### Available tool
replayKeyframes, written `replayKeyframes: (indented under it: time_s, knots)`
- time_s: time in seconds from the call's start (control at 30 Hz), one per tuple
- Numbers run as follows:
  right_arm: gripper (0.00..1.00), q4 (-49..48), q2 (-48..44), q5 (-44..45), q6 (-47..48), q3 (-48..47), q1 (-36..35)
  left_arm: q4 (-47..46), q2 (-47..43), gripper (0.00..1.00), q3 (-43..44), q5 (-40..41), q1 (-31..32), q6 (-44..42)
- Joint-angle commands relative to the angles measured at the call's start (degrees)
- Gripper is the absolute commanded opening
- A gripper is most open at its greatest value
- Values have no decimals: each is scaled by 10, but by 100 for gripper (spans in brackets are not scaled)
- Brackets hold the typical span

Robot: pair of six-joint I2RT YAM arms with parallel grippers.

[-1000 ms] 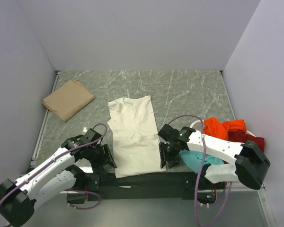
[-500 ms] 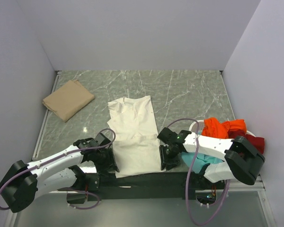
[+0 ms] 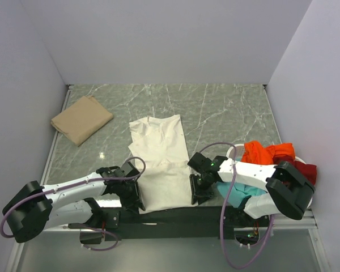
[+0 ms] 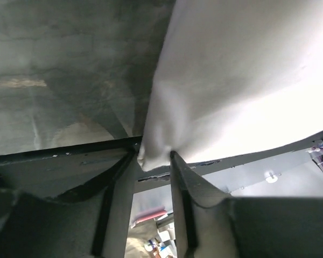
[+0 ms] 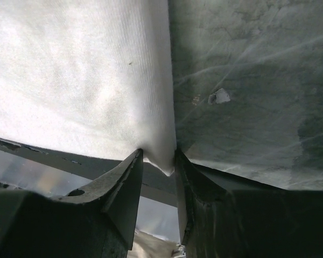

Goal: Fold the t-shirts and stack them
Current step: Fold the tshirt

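Grey-green marble tabletop (image 3: 226,113), plain pale walls (image 3: 158,45). Cream-white t-shirt (image 3: 158,164) flat at centre, tan t-shirt (image 3: 82,119) folded far left. Since earlier: left gripper (image 4: 154,156) moved in; it and right gripper (image 5: 158,157) now pinch near hem corners.

Five t-shirts (image 3: 158,164), two arms (image 3: 68,190), one table (image 3: 226,113).
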State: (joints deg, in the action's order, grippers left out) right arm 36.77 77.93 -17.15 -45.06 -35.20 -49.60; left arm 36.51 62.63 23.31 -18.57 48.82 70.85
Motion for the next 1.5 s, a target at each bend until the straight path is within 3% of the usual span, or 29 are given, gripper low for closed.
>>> replayKeyframes:
  time_s: [0.0, 0.17, 0.33, 0.37, 0.57, 0.63, 0.8, 1.13, 1.47]
  knots:
    - [37, -16, 12, 5, 8, 11, 3, -41, 21, 37, -20, 30, 8, 6]
    - [35, -12, 16, 4, 14, 6, 2, -45, 56, 26, -6, 32, 15, -5]
    - [27, 5, 9, 2, 17, -5, 4, -24, 55, 1, 9, 45, 21, -6]
    - [25, 9, 7, 1, 18, -9, 4, -17, 50, 0, 12, 49, 22, -6]
    - [3, 56, -9, 0, 30, -42, 4, 60, -18, 0, 38, 67, 24, 10]
    - [0, 80, -15, -2, 34, -52, 3, 68, -35, 0, 34, 54, 24, 19]
    - [0, 141, -36, -3, 44, -94, 4, 113, -76, 0, 57, 43, 27, 32]
    - [0, 281, -67, 69, 47, -250, 21, 252, -63, 0, 224, 139, 19, 10]
    - [0, 269, -35, 98, 107, -332, 131, 222, 3, 0, 298, 147, -93, -112]
